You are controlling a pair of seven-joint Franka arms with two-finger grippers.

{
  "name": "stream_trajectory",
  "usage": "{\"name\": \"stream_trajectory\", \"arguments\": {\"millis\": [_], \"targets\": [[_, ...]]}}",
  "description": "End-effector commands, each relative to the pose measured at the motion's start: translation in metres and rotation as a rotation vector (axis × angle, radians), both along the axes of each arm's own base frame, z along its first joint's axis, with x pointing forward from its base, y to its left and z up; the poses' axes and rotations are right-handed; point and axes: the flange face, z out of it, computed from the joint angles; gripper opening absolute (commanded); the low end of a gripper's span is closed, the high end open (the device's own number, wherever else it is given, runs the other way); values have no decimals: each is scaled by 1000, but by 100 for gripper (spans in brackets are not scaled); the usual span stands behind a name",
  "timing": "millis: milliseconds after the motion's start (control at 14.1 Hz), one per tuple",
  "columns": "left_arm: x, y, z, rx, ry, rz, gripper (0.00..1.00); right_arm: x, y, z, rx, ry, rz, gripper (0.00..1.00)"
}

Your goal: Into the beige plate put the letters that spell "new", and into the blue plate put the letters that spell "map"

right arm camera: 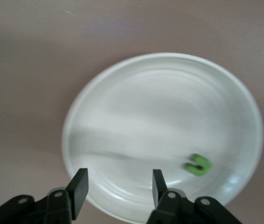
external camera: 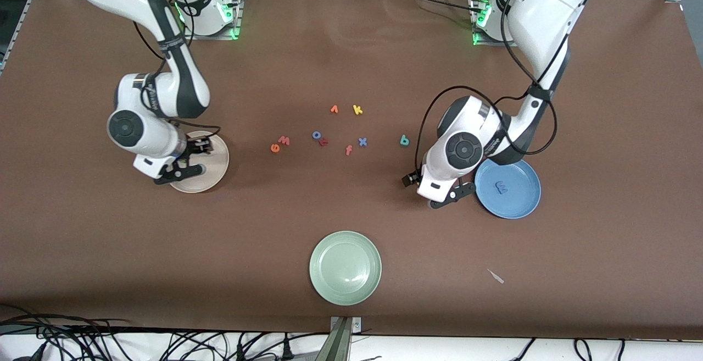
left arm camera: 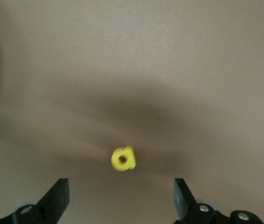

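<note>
While your right gripper [right arm camera: 117, 186] hangs over the beige plate [external camera: 217, 171], its fingers stand apart with nothing between them, and the green n [right arm camera: 198, 164] lies flat in that plate near the rim, its open side turned toward the middle of the dish. You can see the plate is smooth, round and glossy with a raised rim, resting at the right arm's end of the table [external camera: 351, 48], which is covered in a matte brown sheet.

Your left gripper [left arm camera: 121, 196] is wide open too and holds nothing. It hovers over bare table just beside the blue plate [external camera: 522, 207], and the yellow a [left arm camera: 123, 158] lies flat on the brown surface under it, a small rounded foam shape with a hole through it. The periwinkle m [external camera: 500, 187] already sits in the middle of the blue plate, its long axis running across the table's length.

The teal p [external camera: 405, 140] lies on the table, farther from the front camera than the left gripper. The orange e [external camera: 275, 148] and red-pink w [external camera: 284, 140] lie touching or nearly so, toward the beige plate.

Both arms bend down from their bases with wrists pointing at the table.

A pale green plate [external camera: 345, 267] sits nearest the front camera.
</note>
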Motion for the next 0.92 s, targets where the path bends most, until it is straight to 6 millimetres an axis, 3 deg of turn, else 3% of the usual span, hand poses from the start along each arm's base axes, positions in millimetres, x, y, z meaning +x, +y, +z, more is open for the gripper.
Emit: {"name": "stream_trajectory", "arguments": {"millis": [0,213,284,496,638,851], "targets": [[13,3,-12,-2,-33,26,84,-10,49,5,2,-18,-77,64],[9,6,-30,13,-20,18,78,-30,108,-3,-27,-39,-167,64],[7,4,-34,14,-16,15,77,-35,120,-8,-37,-45,-199,64],[-3,0,-44,25,5,11,68,-47,148,-16,-43,-80,-293,64],[-3,-1,-45,25,7,9,63,-52,155,-31,-44,-102,-322,64],[-12,2,-50,35,28,6,46,-66,172,-52,-23,-131,-354,64]]}}
